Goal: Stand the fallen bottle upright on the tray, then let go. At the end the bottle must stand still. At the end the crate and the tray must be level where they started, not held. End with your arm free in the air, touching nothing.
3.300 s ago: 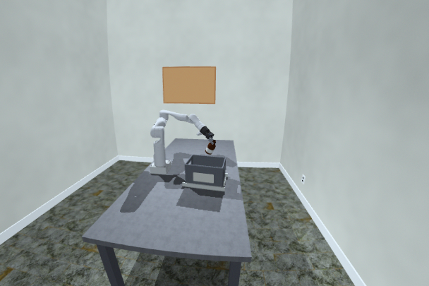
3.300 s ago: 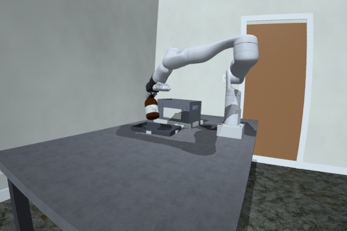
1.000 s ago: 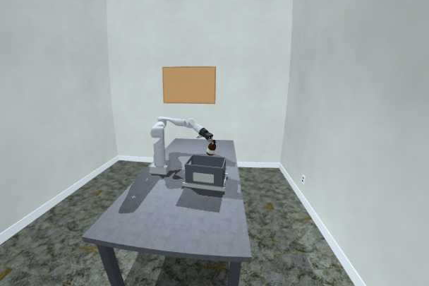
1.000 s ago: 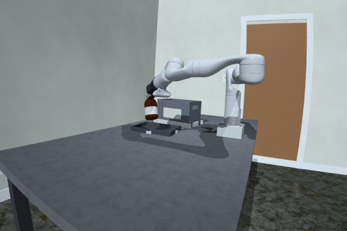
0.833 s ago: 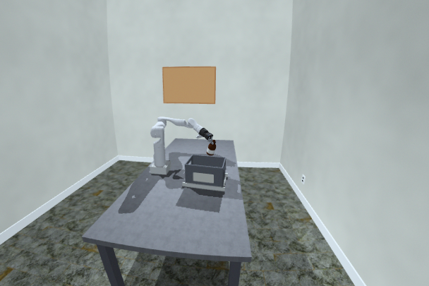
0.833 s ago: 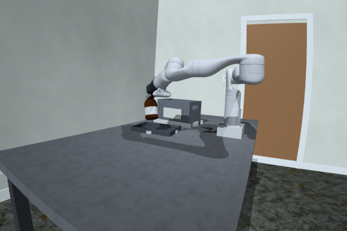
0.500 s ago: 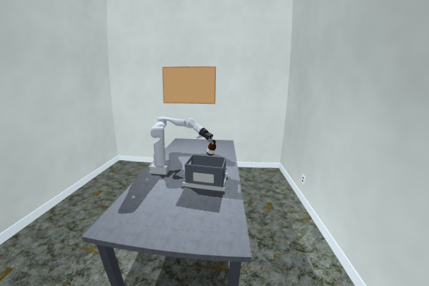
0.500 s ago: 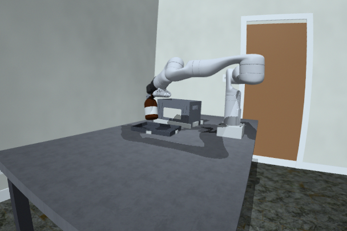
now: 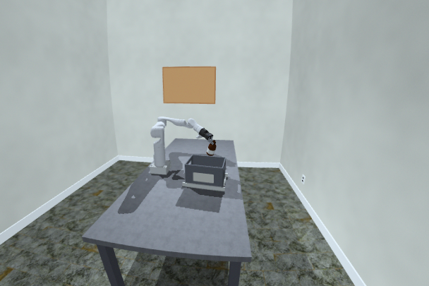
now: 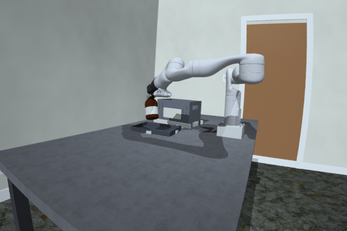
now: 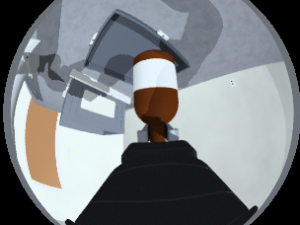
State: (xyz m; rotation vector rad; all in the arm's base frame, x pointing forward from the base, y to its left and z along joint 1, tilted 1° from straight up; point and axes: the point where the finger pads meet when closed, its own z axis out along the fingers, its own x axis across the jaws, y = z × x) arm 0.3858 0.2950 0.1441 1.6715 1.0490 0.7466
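Observation:
The brown bottle (image 9: pixel 212 149) (image 10: pixel 151 110) (image 11: pixel 156 94) with a white label hangs neck up, close to upright; in the top view it leans slightly. My gripper (image 10: pixel 151 96) (image 11: pixel 157 129) is shut on its neck, coming in from above at a slant. The bottle's base is in the air above the dark shallow tray (image 10: pixel 163 132) (image 11: pixel 123 39), with a gap below it. The tray lies level on the table; the crate hides it in the top view. The grey crate (image 9: pixel 219 179) (image 10: pixel 195 115) (image 11: pixel 74 115) stands level beside the tray, not held.
Light grey rails (image 9: pixel 203 186) (image 10: pixel 182 125) run along the crate's foot. Small white blocks (image 10: pixel 148 132) sit at the tray's edges. The arm's white base (image 9: pixel 159 169) (image 10: pixel 230 130) stands on the table beside the crate and tray. The arm reaches over from that side.

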